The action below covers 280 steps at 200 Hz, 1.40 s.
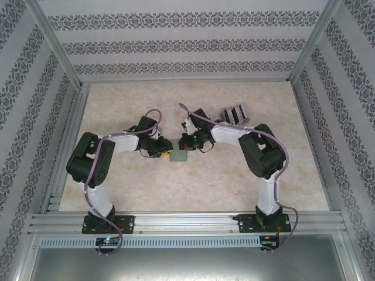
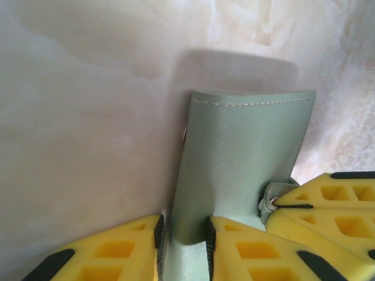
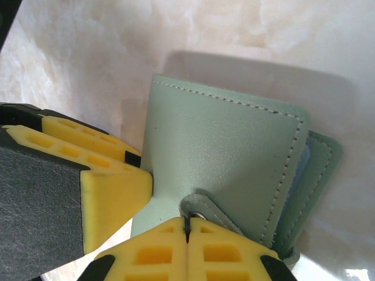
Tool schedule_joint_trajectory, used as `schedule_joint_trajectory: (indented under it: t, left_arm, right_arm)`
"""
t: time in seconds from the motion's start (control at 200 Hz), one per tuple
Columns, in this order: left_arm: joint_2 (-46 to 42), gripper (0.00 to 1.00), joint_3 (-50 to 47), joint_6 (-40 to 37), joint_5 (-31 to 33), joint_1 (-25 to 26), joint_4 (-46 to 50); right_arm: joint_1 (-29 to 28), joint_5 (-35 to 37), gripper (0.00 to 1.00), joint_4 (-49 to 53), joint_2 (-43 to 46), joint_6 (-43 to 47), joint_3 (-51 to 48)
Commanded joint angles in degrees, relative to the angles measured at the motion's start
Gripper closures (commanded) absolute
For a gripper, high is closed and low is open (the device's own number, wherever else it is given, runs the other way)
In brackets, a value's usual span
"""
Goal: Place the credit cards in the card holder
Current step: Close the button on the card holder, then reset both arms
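The card holder (image 1: 179, 154), a sage-green folding wallet, sits at mid-table between both grippers. My left gripper (image 2: 184, 234) is part open around the wallet's near fold (image 2: 246, 158), one yellow finger on each side of the leather. My right gripper (image 3: 187, 225) is shut on the small snap tab (image 3: 205, 206) at the wallet's (image 3: 222, 140) edge, fingertips pressed together. In the top view, the left gripper (image 1: 159, 147) comes in from the left and the right gripper (image 1: 193, 142) from the right. The wallet's flaps gape slightly at the stitched side. The credit cards are hidden.
A grey slotted rack (image 1: 234, 113) stands behind the right arm, at the back right of the marbled table (image 1: 135, 181). Metal frame rails (image 1: 187, 219) run along the near edge, and patterned walls close in the sides.
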State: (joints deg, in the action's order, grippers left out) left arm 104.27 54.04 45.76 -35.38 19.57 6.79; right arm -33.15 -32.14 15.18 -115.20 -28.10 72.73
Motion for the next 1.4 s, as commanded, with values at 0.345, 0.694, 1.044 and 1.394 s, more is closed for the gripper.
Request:
schedule_joint_trajectory:
  t: [0.345, 0.694, 1.044, 1.394]
  left_arm:
    - [0.7, 0.72, 1.5, -0.4, 1.5, 0.9, 1.6]
    - [-7.4, 0.66, 4.1, -5.7, 8.2, -0.3, 5.8]
    - [-24.5, 0.60, -1.0, -13.5, 28.9, -8.0, 11.0]
    - [-37.7, 0.27, -10.0, -11.9, 45.8, -16.0, 8.4]
  right_arm:
    - [-0.9, 6.7, 0.84, 9.1, -1.2, 2.7, 2.8]
    - [-0.8, 12.0, 0.63, 12.0, 8.6, 8.8, 8.9]
    - [3.9, 37.2, 0.48, 0.5, 33.7, 19.0, -11.2]
    - [22.8, 40.1, 0.35, -11.0, 51.7, 14.5, -30.2]
